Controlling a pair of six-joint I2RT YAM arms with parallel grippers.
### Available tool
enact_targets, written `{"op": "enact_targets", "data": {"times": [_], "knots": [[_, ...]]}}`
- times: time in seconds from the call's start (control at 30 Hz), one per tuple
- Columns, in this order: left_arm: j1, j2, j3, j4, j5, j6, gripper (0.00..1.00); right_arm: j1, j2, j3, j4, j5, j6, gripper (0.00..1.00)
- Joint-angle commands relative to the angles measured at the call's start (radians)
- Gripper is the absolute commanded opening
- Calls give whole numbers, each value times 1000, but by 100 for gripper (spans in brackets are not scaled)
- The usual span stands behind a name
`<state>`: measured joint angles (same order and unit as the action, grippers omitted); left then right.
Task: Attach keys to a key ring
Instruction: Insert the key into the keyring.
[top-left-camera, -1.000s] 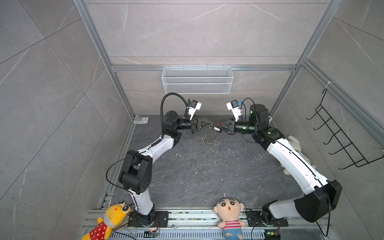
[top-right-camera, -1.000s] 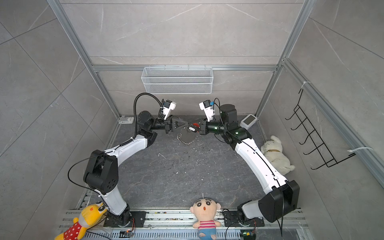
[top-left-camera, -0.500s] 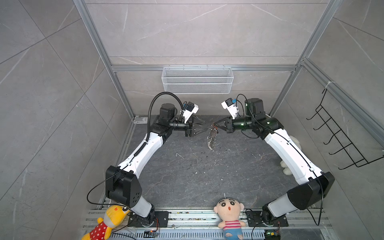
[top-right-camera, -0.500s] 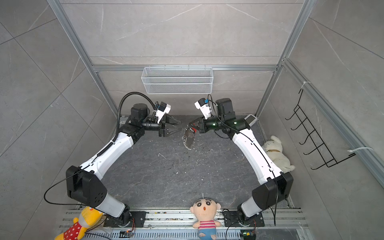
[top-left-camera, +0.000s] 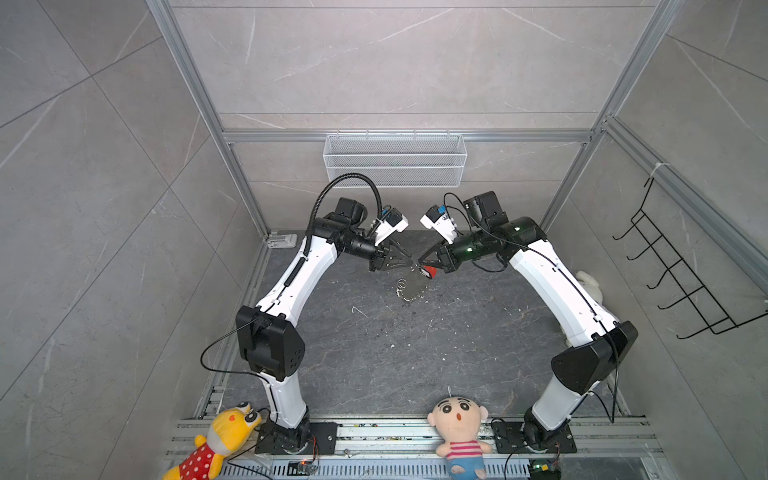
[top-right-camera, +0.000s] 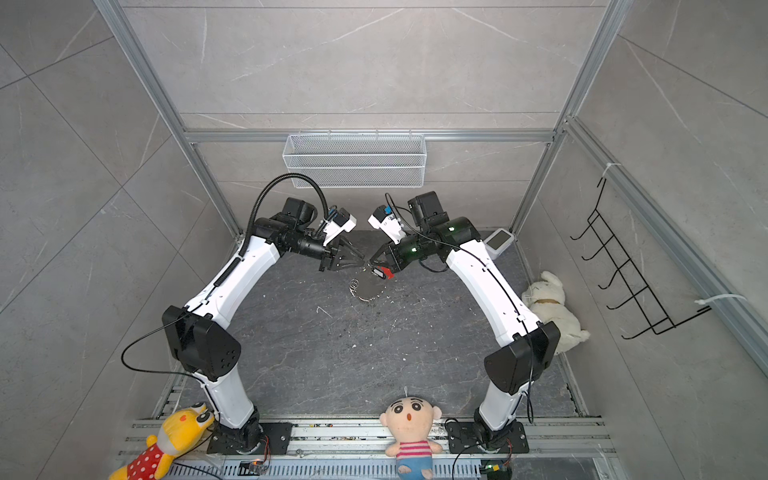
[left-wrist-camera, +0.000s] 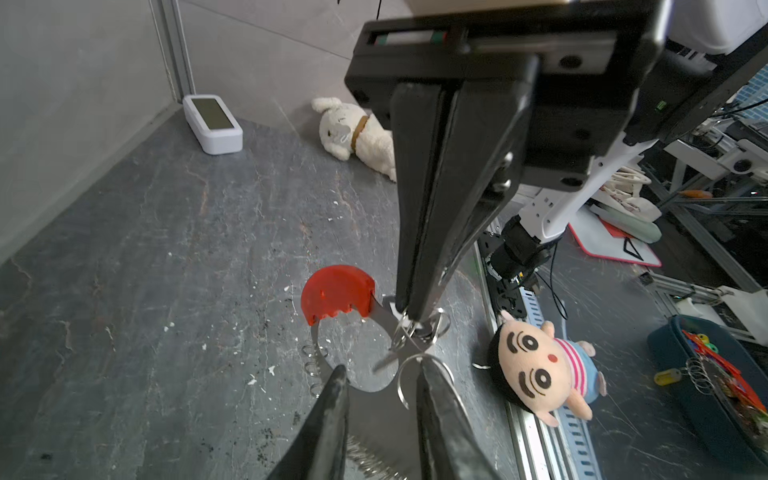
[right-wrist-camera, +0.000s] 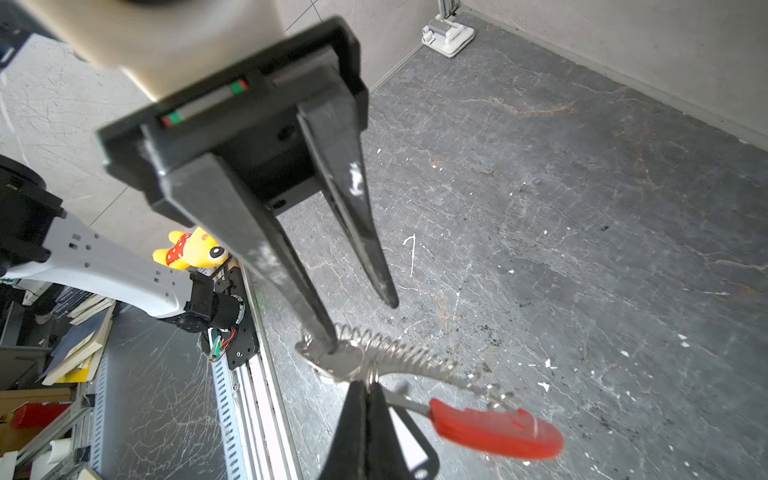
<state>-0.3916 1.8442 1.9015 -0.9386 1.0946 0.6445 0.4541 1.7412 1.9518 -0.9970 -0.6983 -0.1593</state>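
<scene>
The key ring (top-left-camera: 411, 286) (top-right-camera: 368, 286) hangs above the dark floor between both grippers, its red strip (right-wrist-camera: 494, 432) (left-wrist-camera: 336, 291) towards the right arm. My right gripper (right-wrist-camera: 368, 386) (top-left-camera: 420, 262) is shut on one small silver ring of the grey band. The keys, a black tag with a pale centre (right-wrist-camera: 407, 440), hang right beside its fingers. My left gripper (left-wrist-camera: 382, 374) (right-wrist-camera: 359, 324) (top-right-camera: 361, 259) stands open. One of its fingertips (right-wrist-camera: 326, 338) touches the band's end and a silver ring (left-wrist-camera: 405, 382) loops around it. The other fingertip (right-wrist-camera: 386, 297) is apart from the ring.
A white plush dog (top-right-camera: 548, 303) and a white device (top-right-camera: 498, 241) lie near the right wall. A doll (top-left-camera: 457, 419) and a yellow toy (top-left-camera: 224, 432) sit by the front rail. A wire basket (top-left-camera: 395, 162) hangs on the back wall and a hook rack (top-left-camera: 681, 270) on the right wall.
The left gripper opened, let go and drew back, then came in again to the ring's end. The right gripper lowered the key ring a little and kept its grip.
</scene>
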Motion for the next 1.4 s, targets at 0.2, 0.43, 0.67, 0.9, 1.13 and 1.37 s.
{"op": "enact_targets", "data": {"times": [0.2,0.43,0.67,0.9,1.13,1.37], "knots": [[29,15,66,-117,142,90,21,4,-29,-11,0,-65,-40,0],[28,32,68,-92,202,66,14,21,-13,0,15,-87,-29,0],[23,55,73,-93,232,59,10,31,4,12,22,-83,-20,0],[25,53,71,-111,223,77,12,31,1,6,47,-67,-5,0],[30,44,70,-102,218,68,27,26,-3,-21,53,-58,-3,0],[35,35,66,-100,215,69,36,18,-7,-27,59,-51,1,0]]}}
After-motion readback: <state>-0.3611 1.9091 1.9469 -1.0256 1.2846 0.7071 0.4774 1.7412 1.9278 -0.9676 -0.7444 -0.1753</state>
